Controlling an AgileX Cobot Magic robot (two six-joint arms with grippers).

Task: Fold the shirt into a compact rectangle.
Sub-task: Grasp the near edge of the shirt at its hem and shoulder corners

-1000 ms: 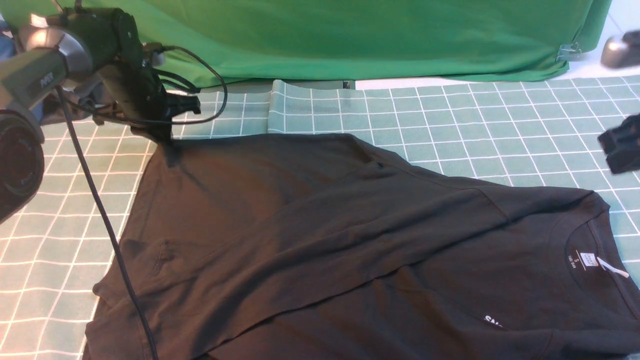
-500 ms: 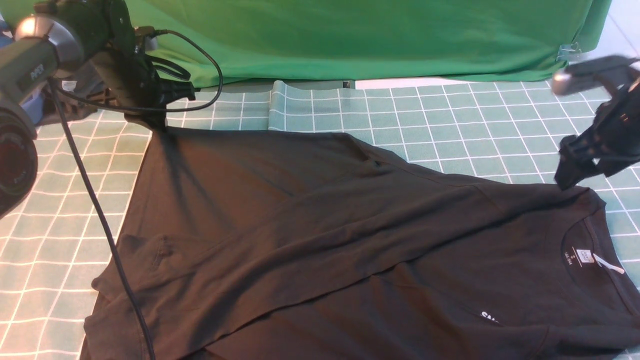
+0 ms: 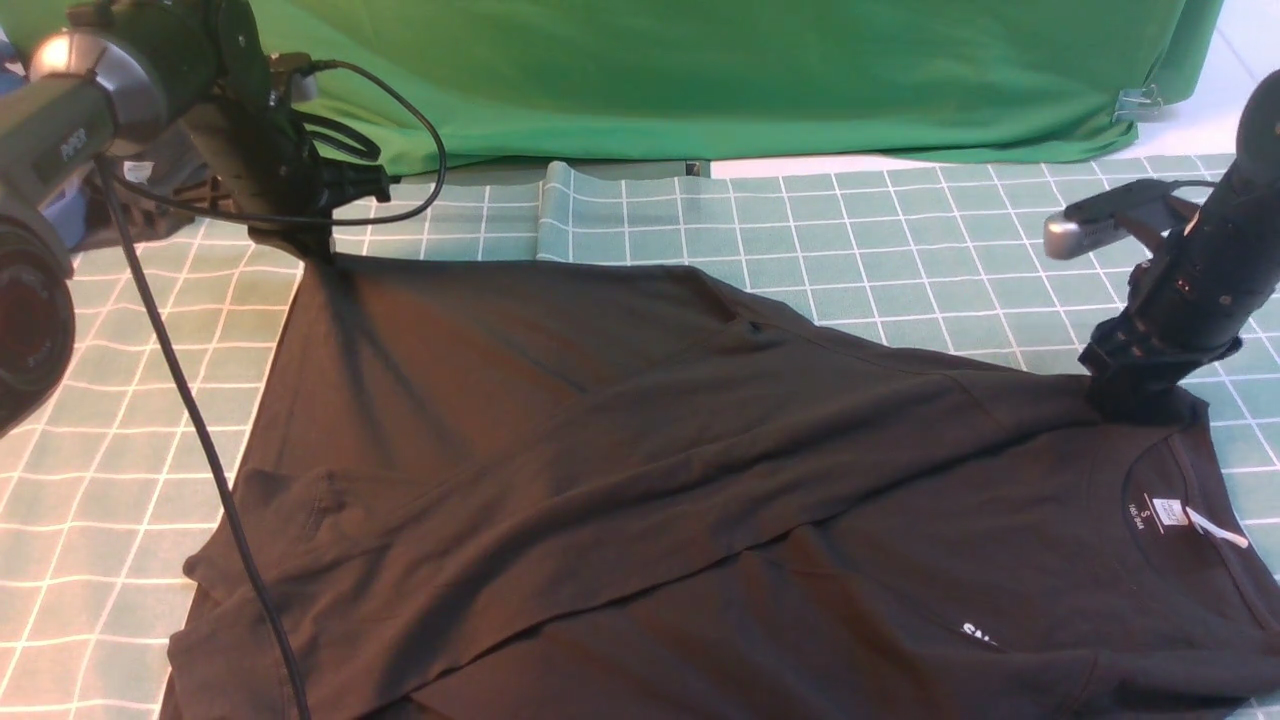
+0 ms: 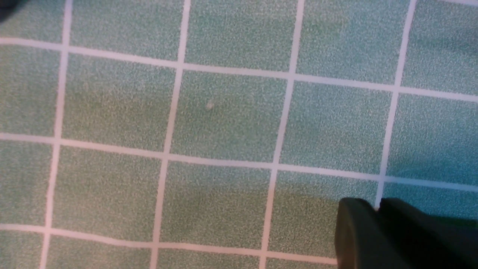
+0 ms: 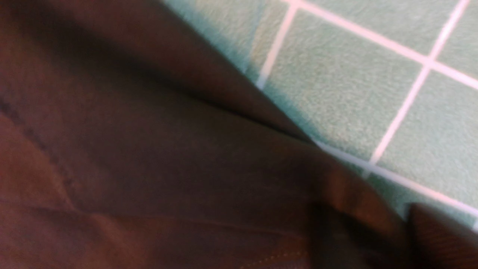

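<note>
The black shirt lies spread on the green grid mat, its collar and white neck label at the right and a bit of white lettering near the front edge. My left gripper is shut on the shirt's far left corner, and creases fan out from it. In the left wrist view its fingers touch over bare mat. My right gripper sits low on the shoulder beside the collar. In the right wrist view its jaws stand half open at a raised fold of the shirt.
A green cloth hangs across the back. The mat has a raised fold behind the shirt. A black cable from the left arm trails down over the mat and the shirt's left edge.
The right arm has swung in from the right edge and dropped onto the shoulder beside the collar. The left gripper drew its corner slightly back and left, then stayed still.
</note>
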